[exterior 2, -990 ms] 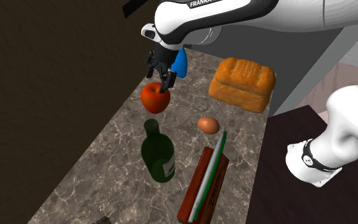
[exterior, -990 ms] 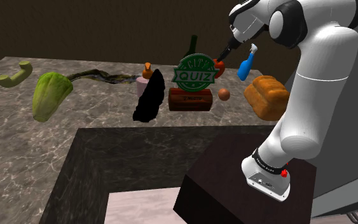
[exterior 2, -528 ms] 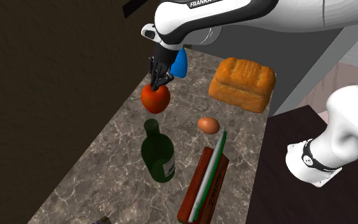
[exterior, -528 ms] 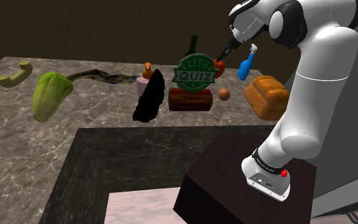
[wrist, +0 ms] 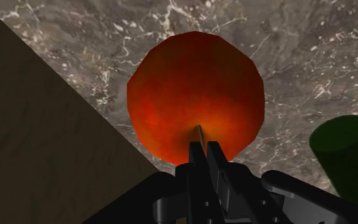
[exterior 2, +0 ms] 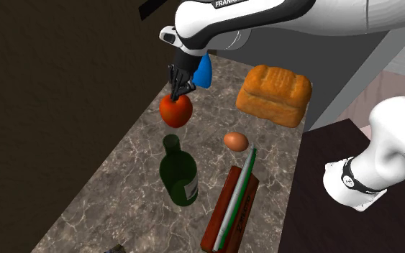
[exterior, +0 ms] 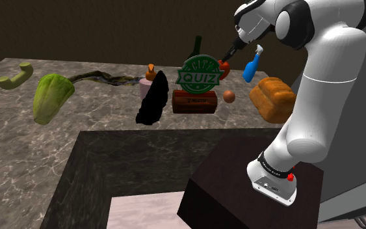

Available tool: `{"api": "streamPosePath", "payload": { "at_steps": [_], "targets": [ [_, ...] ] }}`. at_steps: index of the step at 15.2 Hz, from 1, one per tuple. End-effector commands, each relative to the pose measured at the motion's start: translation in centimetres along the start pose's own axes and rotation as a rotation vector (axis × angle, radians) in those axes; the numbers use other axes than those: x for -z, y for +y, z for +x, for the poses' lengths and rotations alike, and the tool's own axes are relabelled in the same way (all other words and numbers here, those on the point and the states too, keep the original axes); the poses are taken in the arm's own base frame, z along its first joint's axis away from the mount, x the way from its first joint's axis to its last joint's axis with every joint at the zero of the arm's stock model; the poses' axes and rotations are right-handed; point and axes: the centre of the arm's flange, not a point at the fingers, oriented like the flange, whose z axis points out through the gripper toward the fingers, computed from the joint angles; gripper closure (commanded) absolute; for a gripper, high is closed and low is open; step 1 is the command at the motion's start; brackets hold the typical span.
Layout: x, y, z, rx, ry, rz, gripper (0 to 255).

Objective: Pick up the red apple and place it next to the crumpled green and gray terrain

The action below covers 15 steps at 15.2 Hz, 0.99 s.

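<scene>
The red apple rests on the marble counter near the back wall, between a green bottle and a blue spray bottle. My black gripper comes down on the apple's top and is shut on its small stem. In the wrist view the two fingers meet just over the stem, with the apple right beyond them. In the shoulder view the apple peeks out behind the quiz sign, under the gripper. The crumpled green and gray terrain lies far off toward the shoulder view's left.
Around the apple stand a green bottle, an egg, a bread loaf, a blue spray bottle and a quiz sign. Between the sign and the terrain is a black lump, and beyond the terrain are a lettuce and a green phone.
The fingers stood open over the apple a second ago and have since shut on its stem. The arm and the apple have stayed in place.
</scene>
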Motion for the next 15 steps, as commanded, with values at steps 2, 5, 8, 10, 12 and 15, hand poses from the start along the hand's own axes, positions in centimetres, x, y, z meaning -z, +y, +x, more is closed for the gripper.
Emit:
{"api": "streamPosePath", "payload": {
  "at_steps": [2, 5, 8, 10, 12, 15],
  "targets": [
    [1.2, 0.0, 0.5, 0.000, 0.000, 0.000, 255],
    [2.7, 0.1, 1.2, 0.000, 0.000, 0.000, 255],
    [4.1, 0.1, 1.9, 0.000, 0.000, 0.000, 255],
    [5.1, 0.1, 2.3, 0.000, 0.000, 0.000, 255],
    [6.0, 0.2, 2.7, 0.000, 0.000, 0.000, 255],
    [7.5, 0.2, 3.4, 0.000, 0.000, 0.000, 255]
  ]
}}
